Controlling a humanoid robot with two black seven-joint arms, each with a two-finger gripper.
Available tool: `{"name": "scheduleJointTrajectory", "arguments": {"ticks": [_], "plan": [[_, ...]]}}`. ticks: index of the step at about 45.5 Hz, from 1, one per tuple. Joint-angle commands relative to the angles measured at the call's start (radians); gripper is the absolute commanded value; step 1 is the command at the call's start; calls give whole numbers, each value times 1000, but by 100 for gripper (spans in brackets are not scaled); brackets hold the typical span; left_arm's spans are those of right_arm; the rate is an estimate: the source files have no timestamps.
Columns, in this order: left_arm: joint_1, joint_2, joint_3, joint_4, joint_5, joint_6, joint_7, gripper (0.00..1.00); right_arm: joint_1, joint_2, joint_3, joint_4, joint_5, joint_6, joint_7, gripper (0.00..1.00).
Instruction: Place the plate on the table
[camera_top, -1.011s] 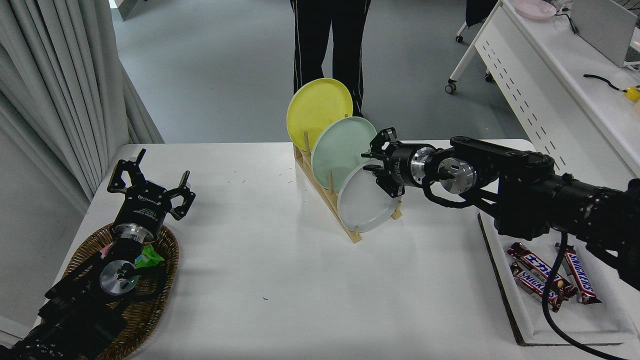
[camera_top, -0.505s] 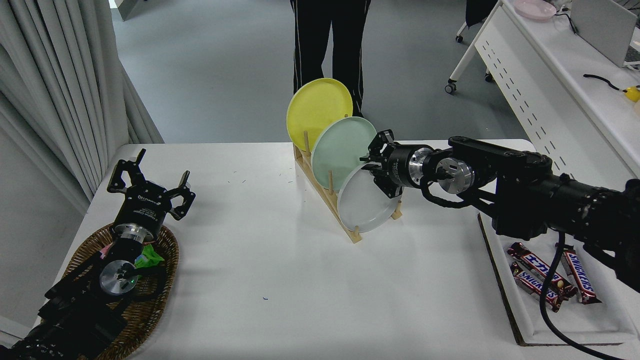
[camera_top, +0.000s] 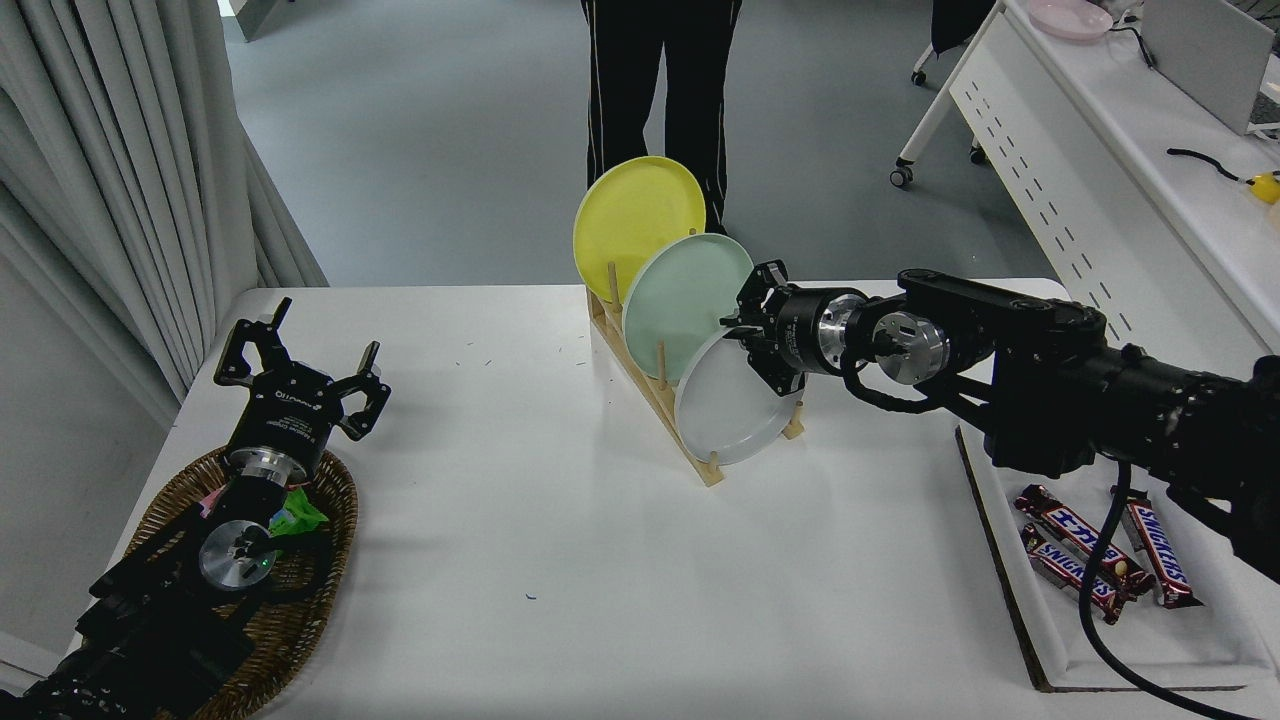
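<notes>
Standing on edge in the nearest slot of a wooden rack (camera_top: 652, 392), the pale grey-white plate (camera_top: 728, 405) leans back against the pegs near the middle of the white table (camera_top: 560, 560). Its face is turned toward the camera and slightly right. Behind it in the same rack stand a mint green plate (camera_top: 680, 300) and, farthest back, a yellow plate (camera_top: 632, 222), each partly covered by the one in front.

At the plate's upper right rim sits the right gripper (camera_top: 748, 340), reaching in sideways from the right on a long black arm. Its black fingers straddle the rim, one in front and one behind, but whether they are actually pressing on the plate cannot be told from this view.

To the right, near the table's edge, a shallow white tray (camera_top: 1180, 650) holds several Snickers bars (camera_top: 1100, 555).

At the lower left, the left gripper (camera_top: 300, 372) is parked with its fingers spread wide, empty, above a wicker basket (camera_top: 300, 600) with some colourful wrappers inside.

Beyond the table's far side a person's legs (camera_top: 655, 90) in dark trousers are visible. A white perforated desk (camera_top: 1080, 180) runs along the upper right, and grey curtains (camera_top: 110, 170) hang at the left.
</notes>
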Motion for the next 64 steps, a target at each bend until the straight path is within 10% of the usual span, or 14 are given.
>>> {"name": "scheduleJointTrajectory", "arguments": {"ticks": [1, 35, 64], "plan": [[0, 0, 0, 0, 0, 1, 0, 100, 3, -3, 10, 0, 0, 4, -5, 4], [0, 0, 0, 0, 0, -1, 0, 100, 101, -92, 140, 18, 29, -8, -152, 0], [0, 0, 0, 0, 0, 1, 0, 100, 121, -158, 206, 107, 528, -258, -252, 0]]}}
